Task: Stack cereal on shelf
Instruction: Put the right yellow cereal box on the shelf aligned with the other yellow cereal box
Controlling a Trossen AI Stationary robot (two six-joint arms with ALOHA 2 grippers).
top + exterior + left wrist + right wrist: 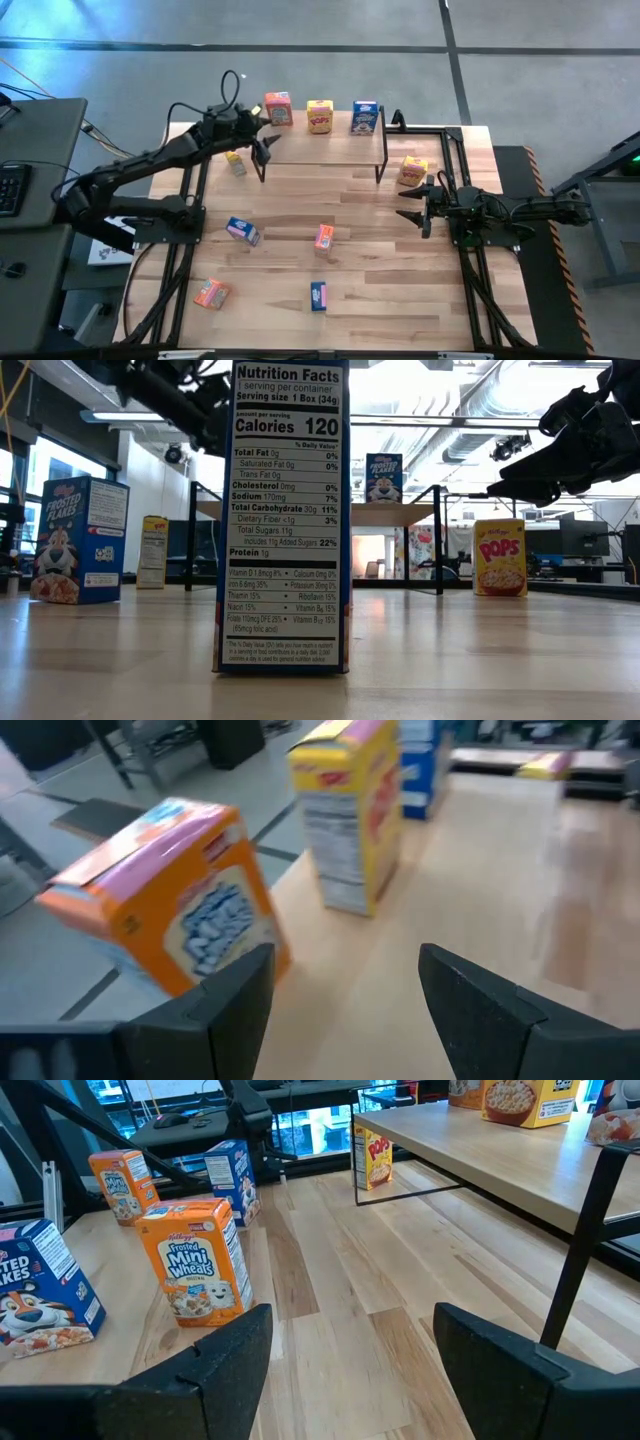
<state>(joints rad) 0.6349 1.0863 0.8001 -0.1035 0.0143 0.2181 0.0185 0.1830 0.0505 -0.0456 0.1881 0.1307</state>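
Observation:
The shelf (330,148) stands at the table's far middle. On its wooden top an orange-red box (278,107), a yellow box (319,116) and a blue box (364,118) stand in a row. My left gripper (265,145) hovers open at the shelf's left end, just near of the orange-red box (180,900), which shows close beside one finger in the left wrist view. My right gripper (420,205) is open over the table's right side, near of a yellow box (413,170). Loose boxes stand on the tabletop: yellow (235,162), blue (242,230), orange-red (323,237), orange-red (211,293), blue (318,296).
The shelf's black legs (381,160) stand between the grippers. Black arm frames run along both table sides (190,250). In the right wrist view the orange-red box (200,1260) stands ahead of my right gripper (350,1370). Bare wood lies at the table's near right (410,290).

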